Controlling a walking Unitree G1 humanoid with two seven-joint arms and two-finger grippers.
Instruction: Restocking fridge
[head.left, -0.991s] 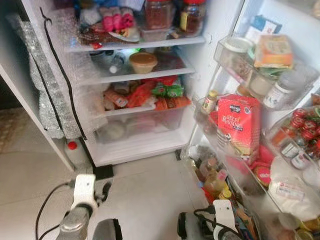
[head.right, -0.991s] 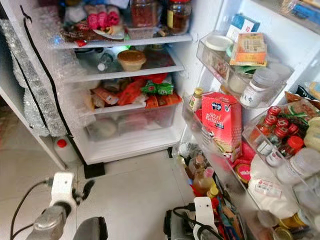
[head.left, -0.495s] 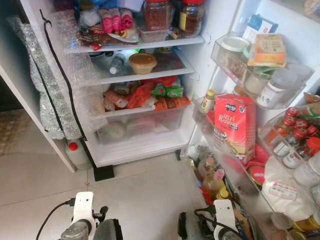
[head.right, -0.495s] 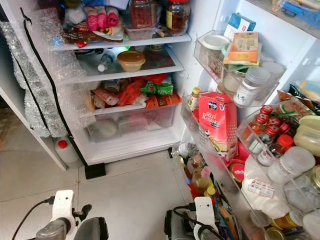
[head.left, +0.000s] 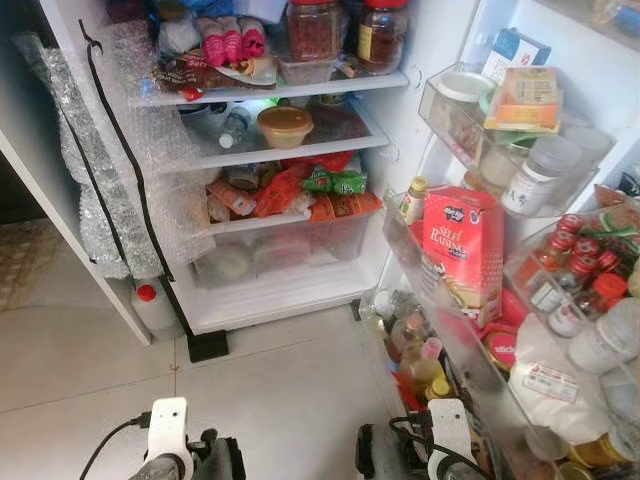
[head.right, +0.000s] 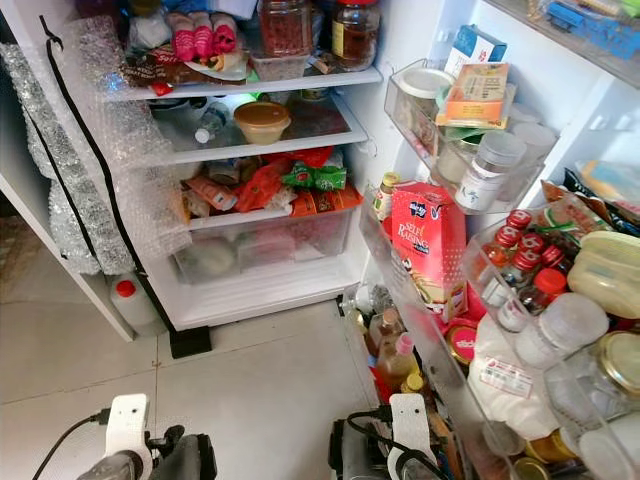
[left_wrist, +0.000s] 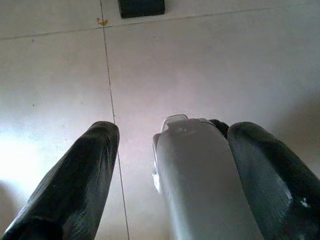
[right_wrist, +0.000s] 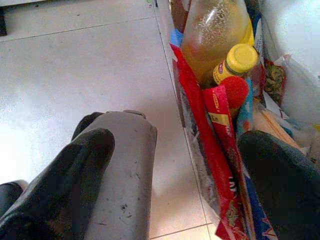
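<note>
Bright, even light filled the open fridge (head.left: 290, 150), with glare on its bubble wrap (head.left: 110, 170). The pale floor (left_wrist: 210, 65) washed out softly; both wrist views blurred close up, edges stretched.

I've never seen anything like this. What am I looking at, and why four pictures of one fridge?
A walking humanoid robot stands before an open fridge. Two pictures come from cameras in its head, looking down at shelves with a lidded tub, and door racks with a red self-raising flour box. The other two come from wrist cameras, looking along each end effector's two black fingers. The left end effector and right end effector hang low over the tiled floor, fingers apart, holding nothing. The right one hangs beside bottles in the bottom door rack.
</note>
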